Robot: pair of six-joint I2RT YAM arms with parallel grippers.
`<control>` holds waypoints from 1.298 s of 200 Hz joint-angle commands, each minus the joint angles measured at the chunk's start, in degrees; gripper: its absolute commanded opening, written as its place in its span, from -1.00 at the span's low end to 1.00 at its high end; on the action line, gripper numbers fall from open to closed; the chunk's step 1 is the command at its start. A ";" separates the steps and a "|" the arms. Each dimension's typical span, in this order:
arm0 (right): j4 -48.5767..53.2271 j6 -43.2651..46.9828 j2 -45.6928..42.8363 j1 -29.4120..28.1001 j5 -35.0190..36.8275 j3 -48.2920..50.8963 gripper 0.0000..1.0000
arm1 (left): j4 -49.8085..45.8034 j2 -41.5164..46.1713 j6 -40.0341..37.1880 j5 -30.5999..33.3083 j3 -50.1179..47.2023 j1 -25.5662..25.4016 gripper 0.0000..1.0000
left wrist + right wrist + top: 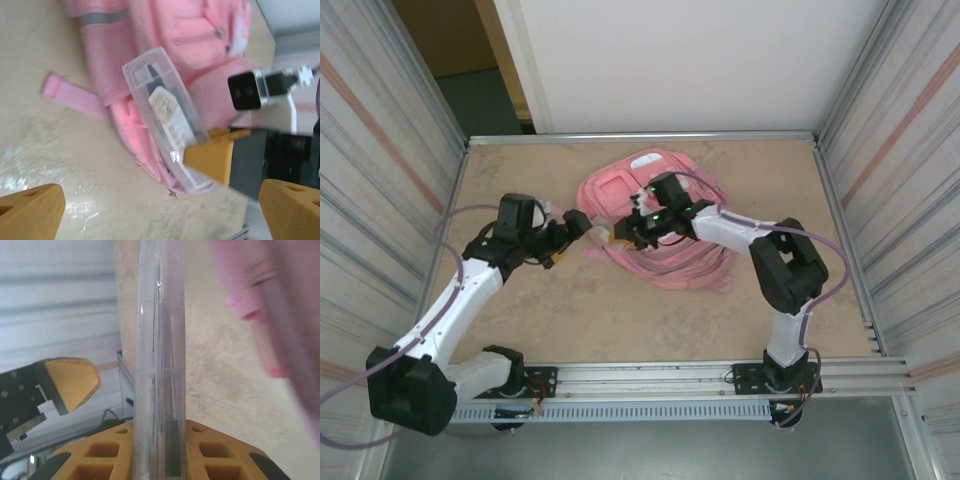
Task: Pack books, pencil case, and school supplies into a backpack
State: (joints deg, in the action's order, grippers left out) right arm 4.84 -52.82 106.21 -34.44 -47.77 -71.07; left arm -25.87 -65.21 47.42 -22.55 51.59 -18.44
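The pink backpack [692,266] lies flat in the middle of the table, straps toward me; it also shows in the left wrist view [165,30] and as a pink blur in the right wrist view [295,315]. My right gripper [626,234] is shut on a clear plastic pencil case, edge-on between its yellow fingers [157,340], held by the backpack's left edge. Inside lie a dark pen and a white block. My left gripper [575,238] stands wide open just left of the case [160,212], not touching it. The books are out of view.
A loose pink strap [75,97] trails left of the backpack on the tan tabletop [620,320]. Metal rails and ribbed walls [380,180] close in the table on both sides. The right arm's elbow [785,265] rises beside the backpack's right edge.
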 commanded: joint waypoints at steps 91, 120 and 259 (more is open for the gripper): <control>8.30 3.85 -25.85 26.42 7.92 17.63 -0.51 | 7.17 -25.43 -74.28 14.05 19.12 -27.82 0.84; 8.62 1.99 -31.74 32.18 10.53 22.04 -0.52 | 6.48 -34.50 -79.36 14.52 24.06 -29.70 0.79; 24.45 9.36 -47.95 36.23 8.69 24.60 -0.39 | 5.34 -33.83 -59.56 10.98 30.81 -27.42 -1.00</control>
State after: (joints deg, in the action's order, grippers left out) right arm 23.66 -47.24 60.77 1.65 -36.12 -46.04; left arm -20.64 -104.18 -19.29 -1.96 82.11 -48.23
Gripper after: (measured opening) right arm 0.302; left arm 0.056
